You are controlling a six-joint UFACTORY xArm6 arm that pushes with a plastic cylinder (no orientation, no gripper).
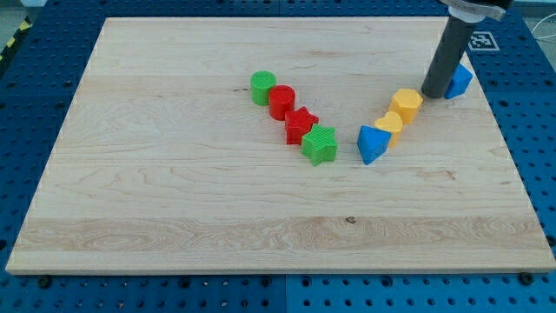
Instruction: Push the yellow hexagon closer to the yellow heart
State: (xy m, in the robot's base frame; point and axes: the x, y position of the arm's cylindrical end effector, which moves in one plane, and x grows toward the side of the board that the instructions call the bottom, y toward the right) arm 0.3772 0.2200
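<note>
The yellow hexagon (407, 104) sits right of the board's middle, touching the yellow heart (389, 124) just below and left of it. The heart rests against a blue block (372, 143) at its lower left. My tip (433, 92) is the lower end of the dark rod, just right of and slightly above the hexagon, very close to it. Another blue block (459, 81) lies right behind the rod, partly hidden by it.
A green cylinder (263, 87), red cylinder (281, 102), red star (301, 125) and green star (320, 144) form a diagonal chain left of centre. The wooden board (174, 200) lies on a blue pegboard; its right edge is near the rod.
</note>
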